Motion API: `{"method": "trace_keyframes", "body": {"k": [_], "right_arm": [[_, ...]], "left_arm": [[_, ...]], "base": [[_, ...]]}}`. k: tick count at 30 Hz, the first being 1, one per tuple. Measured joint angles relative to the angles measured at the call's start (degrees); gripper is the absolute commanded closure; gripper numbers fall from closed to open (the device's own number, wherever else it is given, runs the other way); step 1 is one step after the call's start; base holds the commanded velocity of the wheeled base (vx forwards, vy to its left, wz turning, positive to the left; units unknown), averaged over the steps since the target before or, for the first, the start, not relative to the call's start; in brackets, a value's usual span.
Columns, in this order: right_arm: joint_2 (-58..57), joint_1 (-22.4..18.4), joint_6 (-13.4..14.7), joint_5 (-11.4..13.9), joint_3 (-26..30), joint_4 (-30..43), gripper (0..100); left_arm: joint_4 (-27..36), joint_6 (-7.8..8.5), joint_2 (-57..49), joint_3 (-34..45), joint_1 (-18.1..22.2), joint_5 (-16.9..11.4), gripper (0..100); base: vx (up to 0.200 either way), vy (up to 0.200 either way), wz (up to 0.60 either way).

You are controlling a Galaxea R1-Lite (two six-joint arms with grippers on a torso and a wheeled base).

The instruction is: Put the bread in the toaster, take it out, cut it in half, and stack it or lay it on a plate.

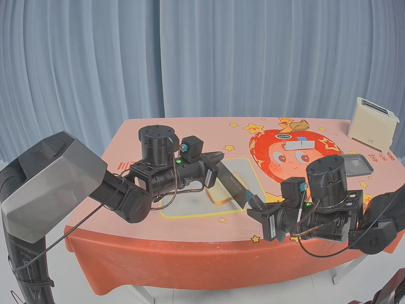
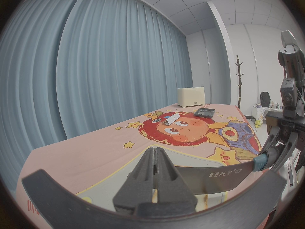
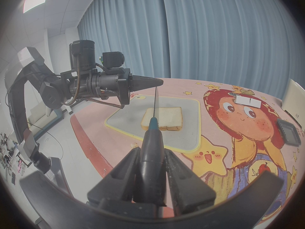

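**Knife lined up over one uncut slice**

The left gripper [image 1: 218, 155], fingers pinched together on nothing, sits at the blade's far tip, apparently to steady it. One bread slice [image 1: 219, 195] lies whole on the one cutting board [image 1: 185, 205], near the table's middle. One knife [image 1: 234, 182] hangs edge-down across the slice, its handle clamped in the right gripper [image 1: 256, 211]. Far right stand one tray [image 1: 358, 164] and one toaster [image 1: 373, 125].

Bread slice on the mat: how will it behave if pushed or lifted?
The bread slice looks soft and light, so it would probably squash and sag rather than stay stiff. Lying flat and loose on the mat, it may slide under the knife unless held.
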Motion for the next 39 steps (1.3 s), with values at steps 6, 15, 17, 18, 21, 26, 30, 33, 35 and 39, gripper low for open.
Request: {"method": "trace_keyframes", "body": {"k": [6, 15, 17, 18, 21, 26, 30, 33, 35, 39], "right_arm": [[0.13, 0.04, -0.01, 0.0, 0.02, 0.0, 100], [0.24, 0.0, 0.02, 0.01, 0.0, 0.01, 100], [0.26, 0.0, 0.0, 0.01, 0.0, 0.0, 100], [0.26, 0.0, 0.0, 0.01, -0.01, 0.0, 100], [0.3, 0.01, 0.02, 0.01, -0.06, 0.01, 100], [0.3, 0.04, 0.07, 0.0, -0.06, -0.05, 100], [0.3, 0.04, 0.07, -0.1, -0.11, -0.21, 100], [0.3, 0.01, 0.07, -0.07, -0.11, -0.13, 100], [0.3, 0.04, 0.07, -0.1, -0.11, -0.1, 100], [0.28, 0.04, 0.07, -0.1, -0.09, -0.18, 100]], "left_arm": [[-0.11, 0.05, 0.29, 0.41, 0.0, 0.13, 100], [-0.13, 0.0, 0.44, 0.99, 0.28, -0.41, 100], [-0.13, 0.06, 0.44, 1.01, 0.48, -0.77, 100], [-0.18, 0.29, 0.44, 1.12, 0.56, -0.85, 100], [-0.24, 0.96, 0.44, 1.54, 0.74, -1.38, 100], [-1.48, 1.23, 0.51, 1.9, 0.76, -2.02, 100], [-2.88, 1.21, 0.66, 2.01, 0.76, -2.08, 100], [-3.06, 1.21, 0.84, 2.04, 0.76, -2.11, 100], [-3.12, 1.18, 1.07, 1.82, 0.76, -2.08, 100], [-3.06, 1.21, 1.45, 0.74, 0.69, -2.11, 100]], "base": [[0.0, 0.0, 0.0], [0.0, 0.0, 0.0], [0.0, 0.0, 0.0], [0.0, 0.0, 0.0], [0.0, 0.0, 0.0], [0.0, 0.0, 0.0], [0.0, 0.0, 0.0], [0.0, 0.0, 0.0], [0.0, 0.0, 0.0], [0.0, 0.0, 0.0]]}}
